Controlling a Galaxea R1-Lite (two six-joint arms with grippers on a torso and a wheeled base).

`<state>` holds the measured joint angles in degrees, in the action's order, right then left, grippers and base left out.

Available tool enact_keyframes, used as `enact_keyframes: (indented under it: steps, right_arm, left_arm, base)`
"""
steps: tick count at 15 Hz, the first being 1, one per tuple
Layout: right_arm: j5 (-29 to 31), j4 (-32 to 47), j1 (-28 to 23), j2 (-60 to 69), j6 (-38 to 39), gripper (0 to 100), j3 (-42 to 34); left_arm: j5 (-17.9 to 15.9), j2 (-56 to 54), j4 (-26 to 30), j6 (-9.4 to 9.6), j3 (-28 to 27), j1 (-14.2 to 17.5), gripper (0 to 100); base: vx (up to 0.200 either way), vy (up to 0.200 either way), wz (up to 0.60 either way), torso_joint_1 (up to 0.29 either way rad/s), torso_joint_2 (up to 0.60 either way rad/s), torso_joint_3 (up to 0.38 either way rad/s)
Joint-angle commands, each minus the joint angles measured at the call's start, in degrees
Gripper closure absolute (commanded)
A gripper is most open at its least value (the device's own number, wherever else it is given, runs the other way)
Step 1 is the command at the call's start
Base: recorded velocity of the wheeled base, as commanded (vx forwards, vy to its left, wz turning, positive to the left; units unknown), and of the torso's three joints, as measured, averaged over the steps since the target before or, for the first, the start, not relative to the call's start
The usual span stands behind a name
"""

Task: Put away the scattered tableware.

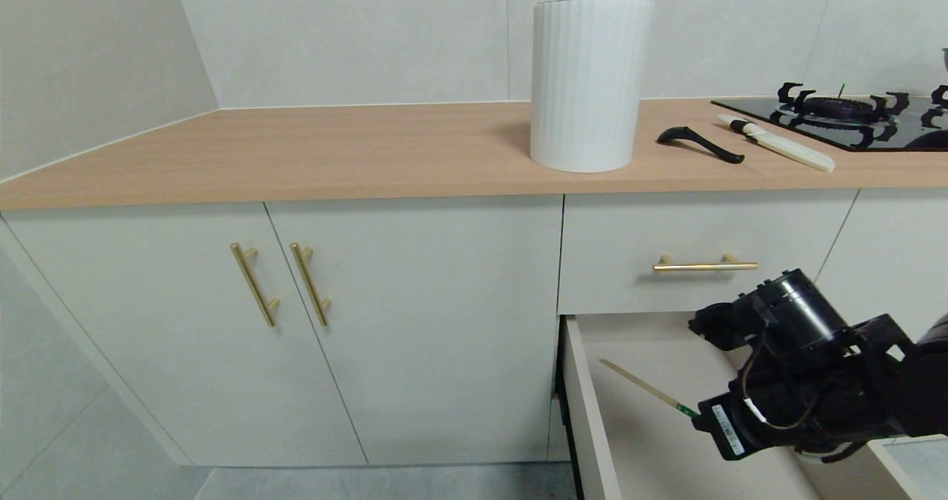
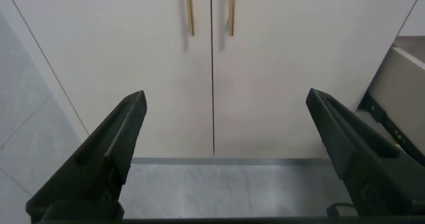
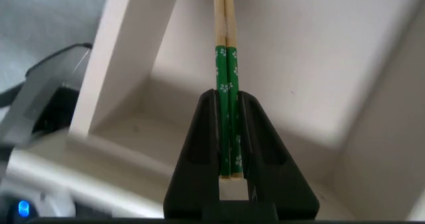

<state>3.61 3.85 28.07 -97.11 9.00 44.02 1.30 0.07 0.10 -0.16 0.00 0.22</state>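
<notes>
Lowering the pair of chopsticks [image 1: 644, 387] into the open drawer [image 1: 585, 418] is, as we judge it, the step in hand. Our right gripper [image 1: 695, 413] is clamped on their green-patterned ends. Their pale tips point out over the drawer's bare floor and appear to be apart from it. In the right wrist view the chopsticks [image 3: 224, 24] lie side by side and touching, pinched between the two fingers of the right gripper [image 3: 228, 99], with the drawer [image 3: 126, 58] side wall off to one side.

To do this well, we should bring the wrist down until the sticks are low and nearly level with the floor. Dropped from height, two thin round sticks would likely bounce, roll apart or end up propped against a wall. We should keep the tips away from the side wall and from the closed drawer front above. We should part the fingers slowly, since one stick may cling to a pad. Then we should lift out along the line we came in on, so that nothing is dragged.

Our left gripper [image 2: 224, 98] hangs low before the cabinet doors [image 2: 133, 58], jaws wide apart and holding nothing.

On the countertop [image 1: 333, 144], a black spoon [image 1: 700, 141] and a white knife [image 1: 778, 143] lie between the ribbed white canister [image 1: 589, 85] and the gas hob [image 1: 837, 111]. We take these to be next.
</notes>
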Motion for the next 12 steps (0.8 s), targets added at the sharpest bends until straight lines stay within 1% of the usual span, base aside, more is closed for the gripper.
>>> enact_keyframes:
  steps: [1, 3, 4, 5, 6, 8, 12]
  right_arm:
    - [0.3, -4.5, -0.6, -9.3, 4.5, 100, 0.8]
    - [0.6, -5.8, -0.6, -12.1, 5.7, 100, 1.5]
    - [0.7, -7.8, -1.8, -15.4, 5.9, 100, 2.0]
    - [0.7, -8.7, -2.0, -16.1, 6.0, 100, 2.0]
    - [1.0, -12.6, -2.8, -19.1, 7.8, 100, 2.0]
    - [3.3, -16.3, -2.9, -22.7, 9.0, 100, 1.9]
    - [4.0, -16.7, -2.9, -25.8, 9.0, 100, 1.6]
  left_arm:
    - [0.0, 0.0, 0.0, -0.02, 0.0, 0.0, 0]
    - [0.0, 0.0, 0.0, -0.02, 0.0, 0.0, 0]
    - [0.0, 0.0, 0.0, -0.02, 0.0, 0.0, 0]
    - [0.0, 0.0, 0.0, -0.02, 0.0, 0.0, 0]
    - [0.0, 0.0, 0.0, -0.02, 0.0, 0.0, 0]
    - [0.0, 0.0, 0.0, -0.02, 0.0, 0.0, 0]
    - [0.0, 0.0, 0.0, -0.02, 0.0, 0.0, 0]
  base:
    - [0.000, 0.000, 0.00, 0.000, 0.00, 0.000]
    - [0.000, 0.000, 0.00, 0.000, 0.00, 0.000]
    - [0.000, 0.000, 0.00, 0.000, 0.00, 0.000]
    - [0.000, 0.000, 0.00, 0.000, 0.00, 0.000]
    - [0.000, 0.000, 0.00, 0.000, 0.00, 0.000]
    - [0.000, 0.000, 0.00, 0.000, 0.00, 0.000]
    - [0.000, 0.000, 0.00, 0.000, 0.00, 0.000]
